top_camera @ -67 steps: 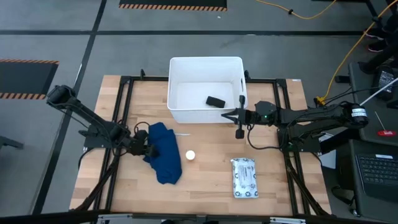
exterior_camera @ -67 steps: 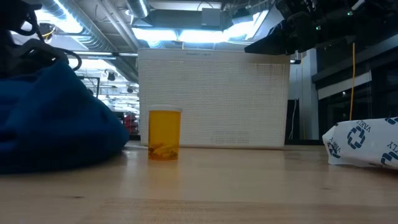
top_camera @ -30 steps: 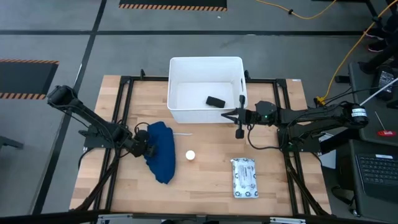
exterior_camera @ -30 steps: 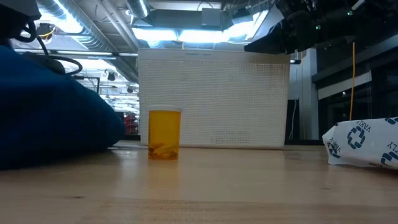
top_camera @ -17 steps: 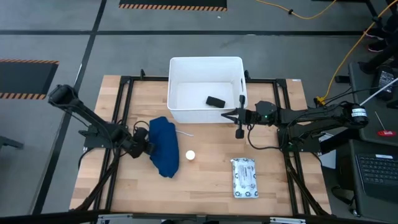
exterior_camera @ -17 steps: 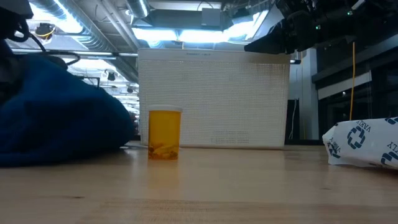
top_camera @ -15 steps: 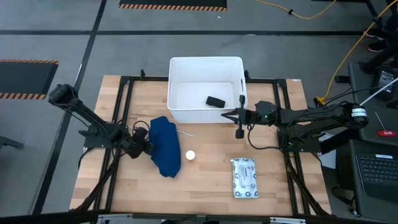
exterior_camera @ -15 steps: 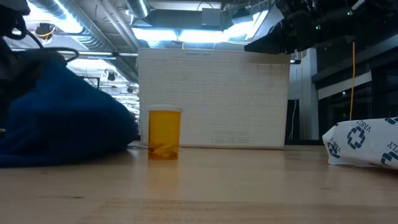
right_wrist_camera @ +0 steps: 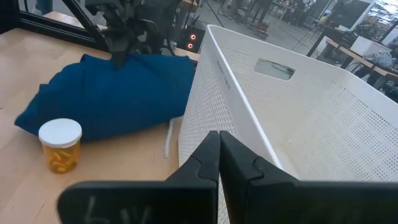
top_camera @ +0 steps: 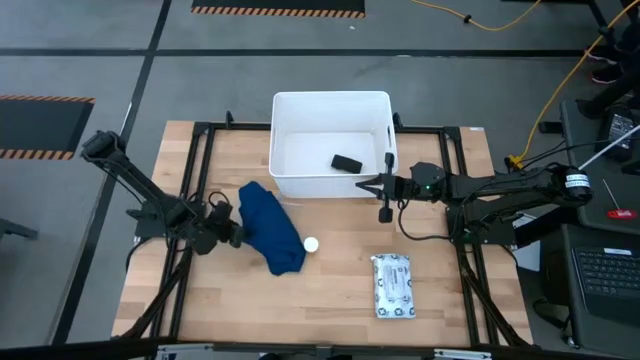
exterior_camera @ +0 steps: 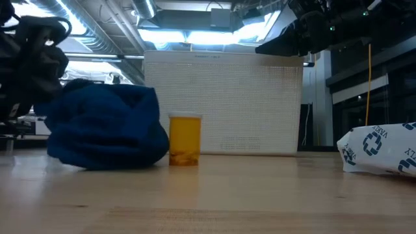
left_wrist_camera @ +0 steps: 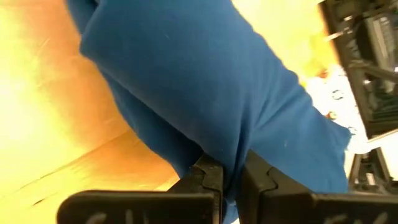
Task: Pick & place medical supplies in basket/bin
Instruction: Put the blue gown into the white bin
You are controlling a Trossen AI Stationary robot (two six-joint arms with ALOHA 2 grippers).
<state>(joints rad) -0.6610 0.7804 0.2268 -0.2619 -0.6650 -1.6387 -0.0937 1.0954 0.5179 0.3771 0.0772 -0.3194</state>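
Observation:
The dark blue cloth [top_camera: 272, 228] lies bunched on the table just in front of the white bin [top_camera: 330, 104]. My left gripper [top_camera: 234, 233] is shut on its left side. The white-capped orange bottle [top_camera: 311, 243] stands upright against the cloth's right edge. A small black block [top_camera: 347, 163] lies on the bin's floor. The printed packet [top_camera: 393, 285] lies flat at the near right. My right gripper [top_camera: 368, 184] hovers shut, holding nothing, above the bin's near right corner [right_wrist_camera: 214, 43]. My left gripper pinches a bunched fold of the cloth [left_wrist_camera: 231, 155] between its two fingers, at the cloth's left side. The fingers come slanting down from the table's left. The cloth's underside [exterior_camera: 110, 162] rests on the table, and the rest is heaped up beside the gripper.
Black frame rails [top_camera: 200, 135] run along the table's left, right and far sides. Bare wood [top_camera: 330, 300] lies between the cloth and the packet. A thin white cord [right_wrist_camera: 168, 140] lies at the foot of the bin's near wall.
My left gripper has drawn the cloth toward the table's far right, toward the bin. The cloth's near end has pulled in and the whole has bunched into a shorter heap. It now meets the bottle, which has shifted a little to the right.

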